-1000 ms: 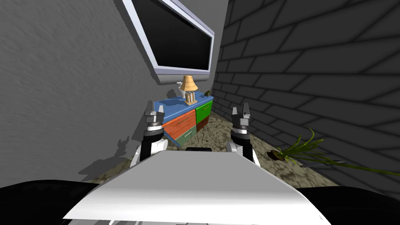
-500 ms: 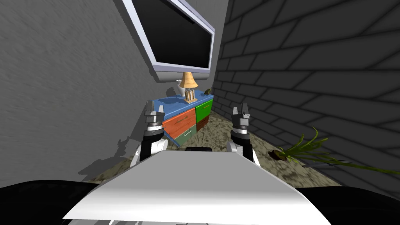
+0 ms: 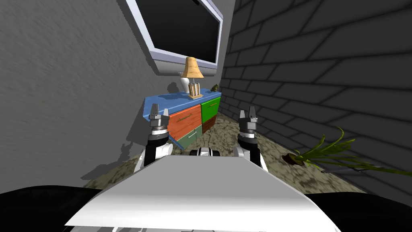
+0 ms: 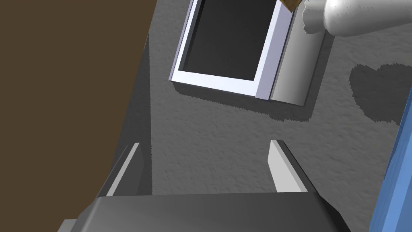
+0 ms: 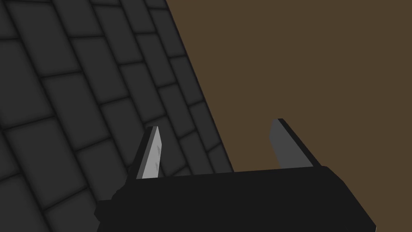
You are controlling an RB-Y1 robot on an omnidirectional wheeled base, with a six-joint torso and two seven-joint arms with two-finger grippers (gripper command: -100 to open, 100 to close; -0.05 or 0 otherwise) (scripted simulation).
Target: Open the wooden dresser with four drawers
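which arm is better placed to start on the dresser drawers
Left, probably: the left gripper, open, lines up with the orange drawer at the near end of the dresser. The right gripper, also open, is off to the side over the floor.

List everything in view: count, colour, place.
dresser: one, blue top, orange, green, grey-green and brown drawer fronts, against the grey wall
lamp: one, tan shade, light brown wooden base, on the dresser
vase: one, white, beside the lamp
small object: one, dark green, dresser's far end
screen: one, black, pale frame, above the dresser
plant: one, green, lying on the mottled floor by the brick wall
left tool: one, grey fingers open, by the dresser's near end
right tool: one, grey fingers open, raised over the floor
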